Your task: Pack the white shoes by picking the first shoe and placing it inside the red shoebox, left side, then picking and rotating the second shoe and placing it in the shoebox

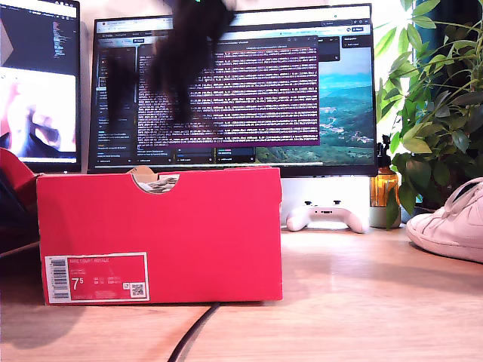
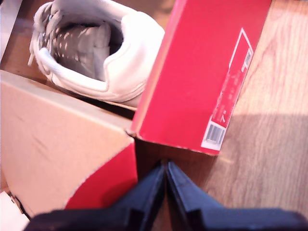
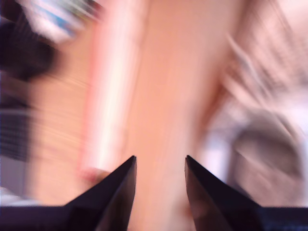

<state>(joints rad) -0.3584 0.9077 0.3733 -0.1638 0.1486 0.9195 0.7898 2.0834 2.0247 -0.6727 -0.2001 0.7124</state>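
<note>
The red shoebox [image 1: 189, 226] stands on the wooden table at the exterior view's left, its white "7.5" label [image 1: 96, 277] facing the camera. One white shoe [image 2: 120, 57] lies inside the shoebox [image 2: 192, 82], heel towards the labelled end. My first gripper [image 2: 166, 166] is shut and empty, hovering outside the box's labelled corner. The other white shoe [image 1: 453, 222] rests on the table at the exterior view's right edge. My second gripper [image 3: 159, 163] is open and empty over bare wood; its view is smeared, with a pale shoe-like shape [image 3: 260, 139] off to one side.
A blurred black arm [image 1: 181, 60] hangs above the box. A tan and red cardboard piece [image 2: 57, 144] lies beside the box. A white game controller [image 1: 326, 216], an amber bottle [image 1: 383, 187] and a plant [image 1: 438, 113] stand behind. A black cable [image 1: 195, 332] runs along the front.
</note>
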